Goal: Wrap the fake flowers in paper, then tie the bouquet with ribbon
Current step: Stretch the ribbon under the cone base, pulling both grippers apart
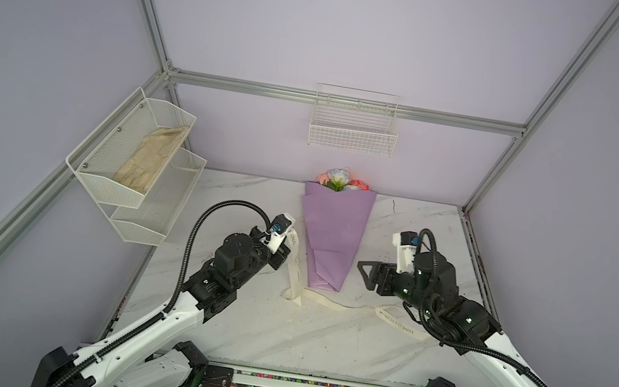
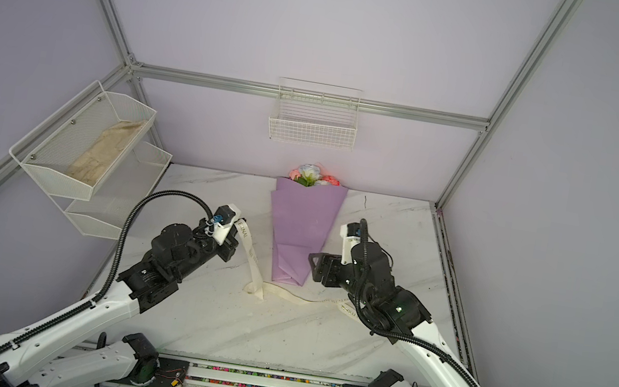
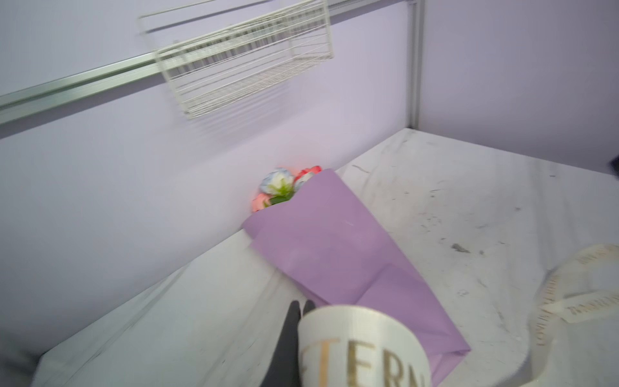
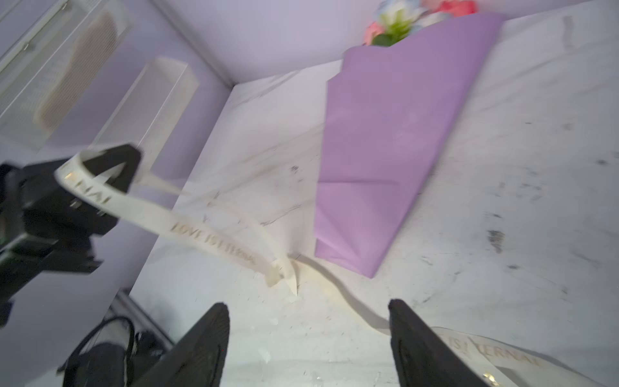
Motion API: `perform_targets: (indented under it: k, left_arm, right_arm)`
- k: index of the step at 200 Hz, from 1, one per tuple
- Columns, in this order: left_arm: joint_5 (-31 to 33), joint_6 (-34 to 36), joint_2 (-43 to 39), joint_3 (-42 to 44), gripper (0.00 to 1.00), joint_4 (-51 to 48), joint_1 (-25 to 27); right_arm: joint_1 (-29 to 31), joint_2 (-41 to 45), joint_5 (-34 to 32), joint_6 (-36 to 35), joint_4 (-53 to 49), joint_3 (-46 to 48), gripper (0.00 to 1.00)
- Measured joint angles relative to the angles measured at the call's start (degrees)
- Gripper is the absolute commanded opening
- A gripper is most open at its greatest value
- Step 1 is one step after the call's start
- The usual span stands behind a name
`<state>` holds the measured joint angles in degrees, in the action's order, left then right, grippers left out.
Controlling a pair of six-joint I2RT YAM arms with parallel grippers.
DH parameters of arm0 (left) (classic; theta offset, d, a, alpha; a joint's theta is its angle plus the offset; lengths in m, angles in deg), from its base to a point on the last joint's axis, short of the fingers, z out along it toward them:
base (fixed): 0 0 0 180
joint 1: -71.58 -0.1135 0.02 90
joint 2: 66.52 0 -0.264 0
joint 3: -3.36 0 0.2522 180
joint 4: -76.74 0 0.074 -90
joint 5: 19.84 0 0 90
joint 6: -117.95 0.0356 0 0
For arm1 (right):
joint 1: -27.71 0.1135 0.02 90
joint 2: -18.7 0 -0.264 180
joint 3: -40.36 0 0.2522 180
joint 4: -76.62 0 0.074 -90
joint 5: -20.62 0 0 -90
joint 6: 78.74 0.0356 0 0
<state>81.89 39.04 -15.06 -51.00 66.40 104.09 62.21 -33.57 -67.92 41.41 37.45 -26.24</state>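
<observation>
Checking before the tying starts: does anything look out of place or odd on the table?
The ribbon isn't around the bouquet: it trails loose on the table past the bouquet's narrow end, kinked there, with one end lifted in the shut left pincer. Dark scuffs mark the table.

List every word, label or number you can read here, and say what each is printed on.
"LOVE IS ETERNAL": gold print on the cream ribbon, right wrist view.
"IS ETERNAL": same ribbon, a repeat with its start hidden in that view.
"TERN": same ribbon, cropped close in the left wrist view.
Ribbon print in both top views: too small to read surely.
The bouquet wrap bears no text.
</observation>
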Motion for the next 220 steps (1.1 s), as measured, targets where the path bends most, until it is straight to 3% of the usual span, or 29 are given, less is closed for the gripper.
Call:
perform_targets:
  k: [44, 78, 100, 152, 190, 220]
  left_arm:
    - [21.22, 0.35, -7.26, -4.57, 0.0, -16.79, -0.63]
    - [30.14, -0.13, -9.2, -11.37, 0.0, -26.43, -0.9]
    - [35.43, 0.28, -10.23, -12.09, 0.0, -29.14, -1.01]
    - [40.61, 1.66, -7.56, -12.17, 0.0, -34.97, -1.01]
    - [39.69, 1.49, -5.81, -12.17, 0.0, -37.2, -1.01]
    - [38.66, 1.44, -6.05, -12.17, 0.0, -37.35, -1.01]
  right_arm:
    - [-12.09, -4.66, -4.37, 13.44, -4.74, 8.31, 0.69]
    - [-13.38, -6.27, -5.11, 22.23, -7.89, 16.2, 0.67]
    - [-13.6, -5.84, -5.53, 24.13, -8.09, 17.88, 0.64]
    - [-13.62, -10.91, -3.56, 24.24, -6.56, 18.25, 0.62]
    - [-13.62, -11.74, -1.68, 24.2, -4.92, 20.0, 0.59]
    - [-13.62, -15.26, -1.44, 23.3, -3.85, 20.09, 0.65]
